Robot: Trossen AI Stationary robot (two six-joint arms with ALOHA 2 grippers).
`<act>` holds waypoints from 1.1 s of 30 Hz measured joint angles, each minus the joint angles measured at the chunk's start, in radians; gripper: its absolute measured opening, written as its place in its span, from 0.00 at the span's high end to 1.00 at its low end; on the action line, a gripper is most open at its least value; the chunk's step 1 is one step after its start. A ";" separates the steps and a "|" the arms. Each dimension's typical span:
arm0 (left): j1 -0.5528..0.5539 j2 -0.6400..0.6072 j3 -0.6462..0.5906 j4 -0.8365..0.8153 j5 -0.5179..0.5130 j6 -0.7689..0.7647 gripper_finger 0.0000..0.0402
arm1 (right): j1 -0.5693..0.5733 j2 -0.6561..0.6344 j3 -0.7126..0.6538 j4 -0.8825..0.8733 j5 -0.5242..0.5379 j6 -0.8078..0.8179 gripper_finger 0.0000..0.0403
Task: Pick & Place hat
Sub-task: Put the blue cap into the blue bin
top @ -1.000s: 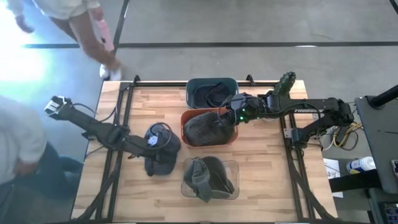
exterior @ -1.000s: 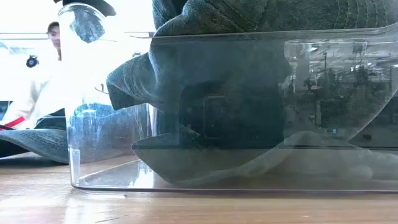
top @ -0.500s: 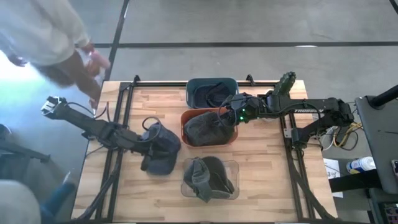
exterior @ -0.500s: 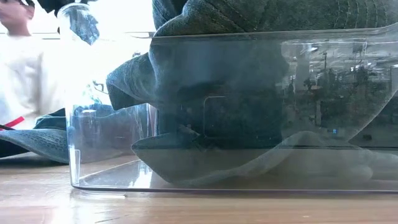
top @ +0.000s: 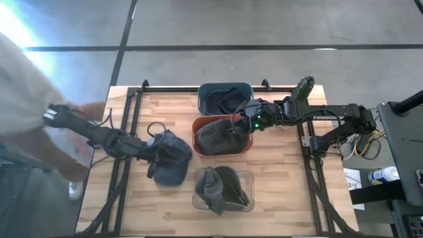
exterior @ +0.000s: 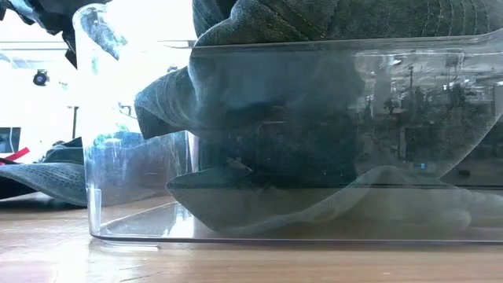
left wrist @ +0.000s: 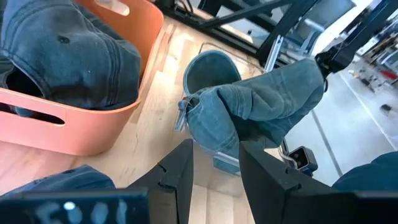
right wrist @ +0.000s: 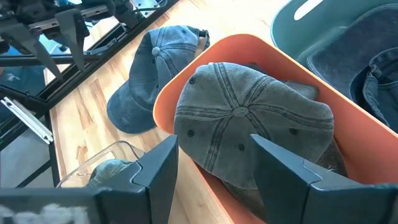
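The left hand (top: 153,153) hovers well above the tabletop's (top: 277,192) left half, over the crown end of a blue denim hat (top: 170,158) that lies loose on the wood; its fingers stand a little apart and empty. The hat lies just to that hand's inner side, its long axis running roughly from the tabletop's middle toward the near edge, brim pointing to the near edge. Just beyond it, at the tabletop's centre, stands an orange bin (top: 198,125) with a grey hat (top: 218,137) already in it. The right hand (top: 243,123) hovers at that bin's right rim, fingers part open and empty, above the grey hat. Behind the orange bin, at the far edge, is a teal bin (top: 210,90) with dark cloth inside; toward the near edge a clear bin (top: 246,177) holds another greyish hat (top: 221,190). The left arm is plainly the nearer one to the loose hat, so I judge the pick falls to it. A person (top: 26,112) stands blurred off the left edge.
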State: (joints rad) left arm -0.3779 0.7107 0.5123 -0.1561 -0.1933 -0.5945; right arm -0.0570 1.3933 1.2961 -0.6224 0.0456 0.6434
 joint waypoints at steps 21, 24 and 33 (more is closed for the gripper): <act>0.004 -0.063 -0.059 0.035 -0.046 -0.109 0.70 | 0.000 0.000 0.000 0.000 0.000 0.000 0.53; 0.004 -0.063 -0.057 0.040 -0.046 -0.210 0.70 | 0.000 0.000 0.000 0.000 0.000 0.000 0.53; 0.004 -0.053 -0.057 0.052 -0.060 -0.412 0.70 | 0.000 0.000 0.000 0.000 0.000 0.000 0.53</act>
State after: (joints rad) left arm -0.3744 0.6581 0.4549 -0.1040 -0.2531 -1.0066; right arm -0.0572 1.3930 1.2961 -0.6224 0.0459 0.6432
